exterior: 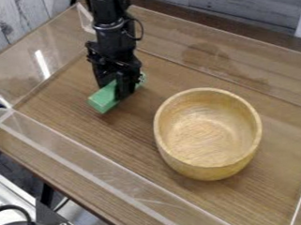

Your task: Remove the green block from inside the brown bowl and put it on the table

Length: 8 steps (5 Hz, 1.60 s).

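Observation:
The green block is down at the table, left of the brown bowl, and looks to be touching the wood. My gripper points straight down over the block's upper right end, shut on it, with its black fingers pressed against the block. The bowl is empty, its wood grain showing inside.
Low clear acrylic walls border the tabletop along the front, left and back. A planked wall stands behind at the upper left. A dark cable lies at the bottom left corner outside the enclosure.

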Each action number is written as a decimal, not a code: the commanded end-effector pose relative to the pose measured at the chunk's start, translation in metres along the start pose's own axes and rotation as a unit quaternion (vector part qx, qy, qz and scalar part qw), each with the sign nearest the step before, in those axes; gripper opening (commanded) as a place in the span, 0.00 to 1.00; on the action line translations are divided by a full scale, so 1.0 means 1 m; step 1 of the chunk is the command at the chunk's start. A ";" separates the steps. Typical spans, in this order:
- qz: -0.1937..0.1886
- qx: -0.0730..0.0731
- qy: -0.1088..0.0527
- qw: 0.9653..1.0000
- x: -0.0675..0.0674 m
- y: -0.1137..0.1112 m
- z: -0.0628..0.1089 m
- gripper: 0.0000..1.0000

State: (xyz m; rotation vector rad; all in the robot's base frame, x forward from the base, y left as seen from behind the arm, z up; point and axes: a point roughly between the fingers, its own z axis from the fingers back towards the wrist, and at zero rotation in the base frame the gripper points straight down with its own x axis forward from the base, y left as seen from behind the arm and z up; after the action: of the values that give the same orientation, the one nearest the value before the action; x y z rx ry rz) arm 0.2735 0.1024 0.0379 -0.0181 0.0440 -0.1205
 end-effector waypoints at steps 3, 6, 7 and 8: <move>-0.001 0.011 -0.028 1.000 0.015 0.000 0.015 0.00; 0.001 0.006 -0.030 1.000 0.019 -0.003 0.016 0.00; 0.003 0.005 -0.030 1.000 0.020 -0.004 0.017 0.00; 0.004 0.003 -0.031 1.000 0.020 -0.006 0.019 0.00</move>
State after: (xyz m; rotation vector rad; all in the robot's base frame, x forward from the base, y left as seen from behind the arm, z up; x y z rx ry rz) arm 0.2798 0.0916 0.0378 -0.0430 0.0487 -0.1018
